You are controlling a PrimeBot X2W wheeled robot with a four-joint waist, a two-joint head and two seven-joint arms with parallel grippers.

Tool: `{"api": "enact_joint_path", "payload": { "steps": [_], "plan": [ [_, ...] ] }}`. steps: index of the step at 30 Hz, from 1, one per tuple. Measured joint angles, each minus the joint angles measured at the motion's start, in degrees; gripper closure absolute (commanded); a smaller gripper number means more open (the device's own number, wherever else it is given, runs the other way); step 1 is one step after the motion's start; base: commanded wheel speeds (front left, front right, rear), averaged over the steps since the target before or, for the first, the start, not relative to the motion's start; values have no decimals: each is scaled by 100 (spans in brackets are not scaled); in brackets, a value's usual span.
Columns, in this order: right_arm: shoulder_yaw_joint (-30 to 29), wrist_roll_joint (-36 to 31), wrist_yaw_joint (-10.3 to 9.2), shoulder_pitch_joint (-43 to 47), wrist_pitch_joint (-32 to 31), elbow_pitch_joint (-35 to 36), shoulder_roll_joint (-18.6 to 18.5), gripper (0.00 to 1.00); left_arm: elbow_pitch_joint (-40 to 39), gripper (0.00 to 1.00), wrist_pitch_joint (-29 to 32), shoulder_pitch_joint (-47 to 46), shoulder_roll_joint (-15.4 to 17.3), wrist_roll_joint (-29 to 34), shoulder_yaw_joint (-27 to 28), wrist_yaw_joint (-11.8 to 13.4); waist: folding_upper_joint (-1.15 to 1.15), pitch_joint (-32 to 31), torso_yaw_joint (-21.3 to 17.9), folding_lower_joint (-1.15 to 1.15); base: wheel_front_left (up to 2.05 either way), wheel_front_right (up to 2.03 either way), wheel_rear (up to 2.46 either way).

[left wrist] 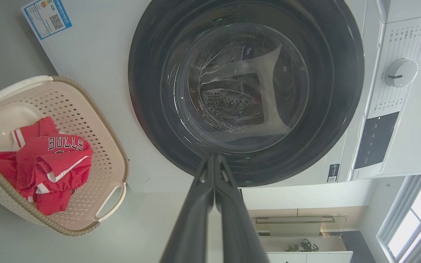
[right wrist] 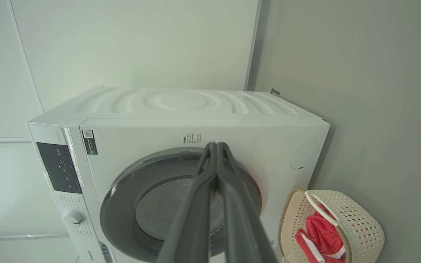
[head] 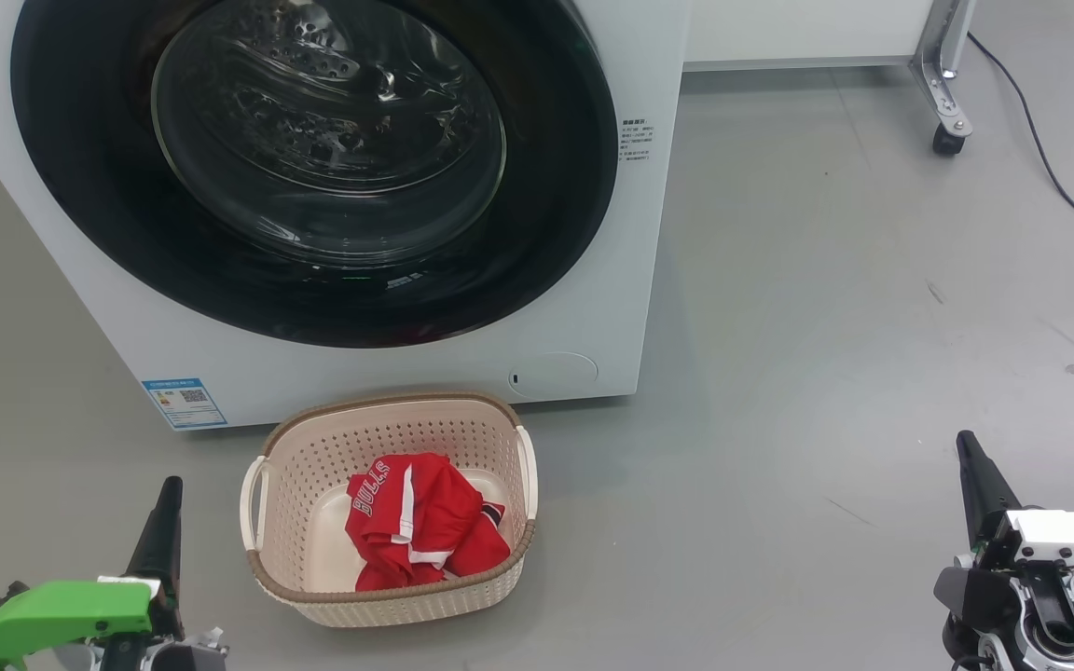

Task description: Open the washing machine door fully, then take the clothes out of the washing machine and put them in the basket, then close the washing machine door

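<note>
- Large white boxy front-load washing machine [head: 360,382]: its round glossy black-rimmed glass door [head: 313,158] sits flush, closed.
- Cream perforated plastic basket [head: 388,403] just in front, for a short transfer.
- Red "BULLS" clothes [head: 420,522] bunched inside basket.
- Left gripper [head: 169,492], right gripper [head: 969,449]: fingers pinched together, empty, clear of door; task looks done.

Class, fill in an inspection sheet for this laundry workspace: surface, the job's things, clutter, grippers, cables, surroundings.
Surface: grey floor, a few small marks.
Job's things: washing machine, its washing machine door shut, no garment seen through the glass; red clothes lying in the basket, which stands on the floor in front of the washer.
Clutter: nothing seen.
Grippers: left gripper and right gripper both shut, empty, touching nothing.
Cables: one black cable across the floor at the right.
Surroundings: caster of a metal frame beyond the washer; window.
</note>
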State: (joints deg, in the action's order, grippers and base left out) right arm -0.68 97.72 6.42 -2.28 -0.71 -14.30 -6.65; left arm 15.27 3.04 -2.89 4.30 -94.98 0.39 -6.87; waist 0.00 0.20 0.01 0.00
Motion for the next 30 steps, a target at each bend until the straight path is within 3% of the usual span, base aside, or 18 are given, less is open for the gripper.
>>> {"api": "enact_joint_path", "payload": {
  "steps": [30],
  "plan": [
    [-21, 0, 9, -75, -9, -92, 2, 100, 48, 100, 26, -5, 0, 0, 21, -1, 0, -3, -1, 0, 0, 0, 0]
  ]
}}
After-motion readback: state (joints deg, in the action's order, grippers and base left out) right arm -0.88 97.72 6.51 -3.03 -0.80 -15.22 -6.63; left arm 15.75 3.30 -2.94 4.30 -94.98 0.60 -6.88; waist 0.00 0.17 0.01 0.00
